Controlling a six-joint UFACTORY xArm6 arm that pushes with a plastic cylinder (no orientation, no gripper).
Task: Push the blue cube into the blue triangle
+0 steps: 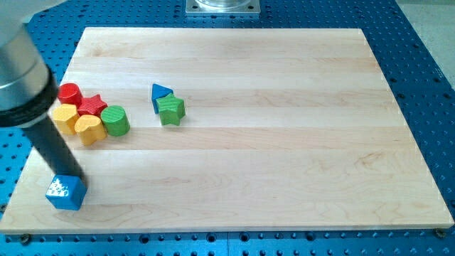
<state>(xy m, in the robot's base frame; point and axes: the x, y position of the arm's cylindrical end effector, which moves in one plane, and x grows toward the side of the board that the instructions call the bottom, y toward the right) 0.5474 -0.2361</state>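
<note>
Okay, no claw here, just a rod — my tip (71, 178) touches the blue cube (66, 193) at the board's bottom-left. The blue triangle (161, 93) sits up-right of the cube, touching the green star (170, 110). I should get behind the cube's lower left & push slowly.

We see a pale wooden surface (284, 142) with faint grain bands, evenly lit. Around it lies a blue perforated base (419, 57) dotted with rows of small holes. At the view's top edge sits a grey metal plate (222, 6).
</note>
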